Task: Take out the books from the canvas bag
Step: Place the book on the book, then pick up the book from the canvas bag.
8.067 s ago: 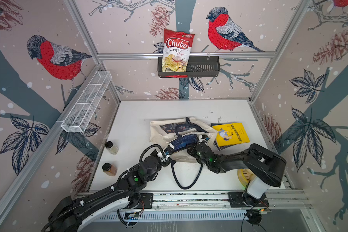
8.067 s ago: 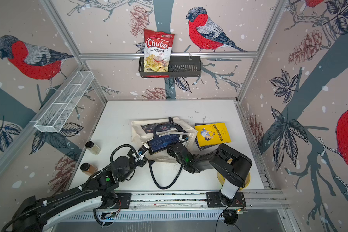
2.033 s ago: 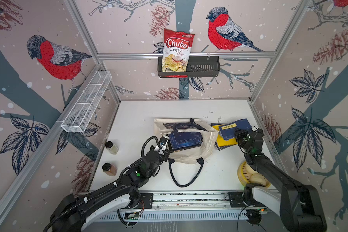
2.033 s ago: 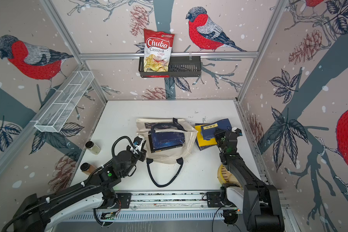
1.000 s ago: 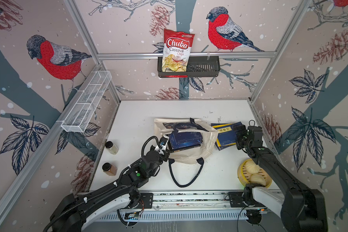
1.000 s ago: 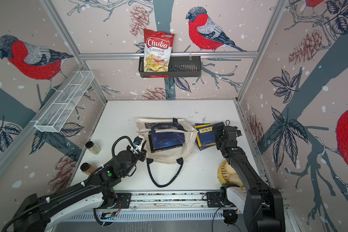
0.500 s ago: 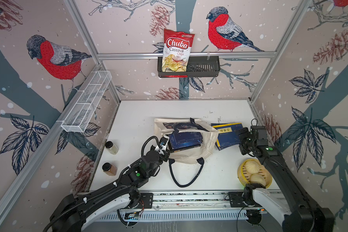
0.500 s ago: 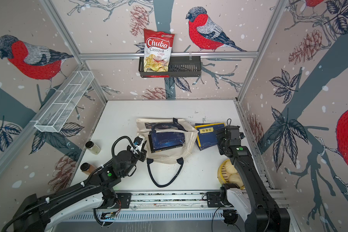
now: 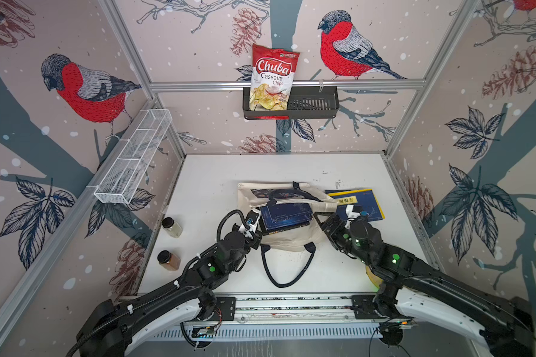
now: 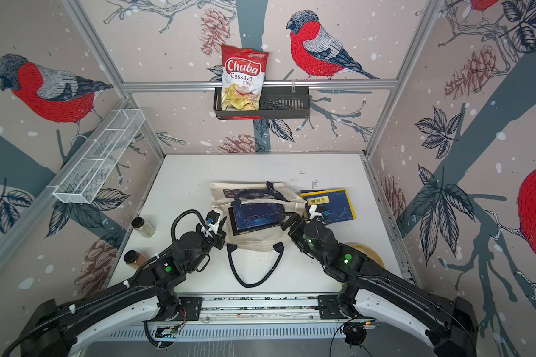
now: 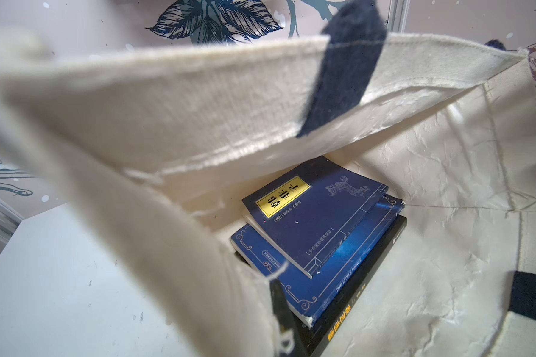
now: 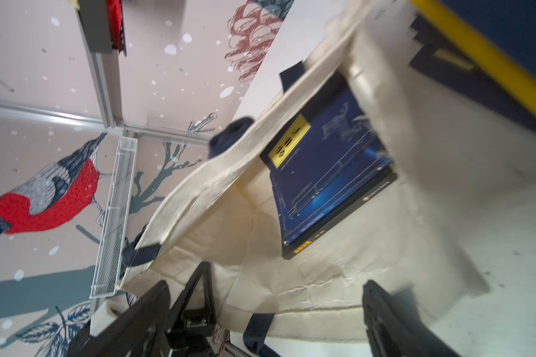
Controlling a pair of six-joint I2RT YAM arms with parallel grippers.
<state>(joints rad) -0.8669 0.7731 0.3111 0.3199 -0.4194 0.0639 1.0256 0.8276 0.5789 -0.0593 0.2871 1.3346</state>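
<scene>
- The left gripper [image 9: 252,225] was clenched on the left rim of the canvas bag [image 9: 288,242].
- The bag, cream cloth with navy strap handles, lay slumped at mid-bench with its mouth gaping. One handle looped toward the front edge.
- Inside lay three stacked books [image 11: 316,222]: navy with a yellow label on top, a blue "The Little Prince", and a black one lowest.
- The right gripper [image 9: 325,220] hovered at the bag's right rim, jaws spread, grasping nothing.
- An unpacked navy book [image 9: 364,204] lay on a yellow-edged one near the bench's right edge.

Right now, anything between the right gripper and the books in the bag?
Nothing visible. The left gripper holds up the rim of the canvas bag, so the books lie exposed to the open right gripper.
</scene>
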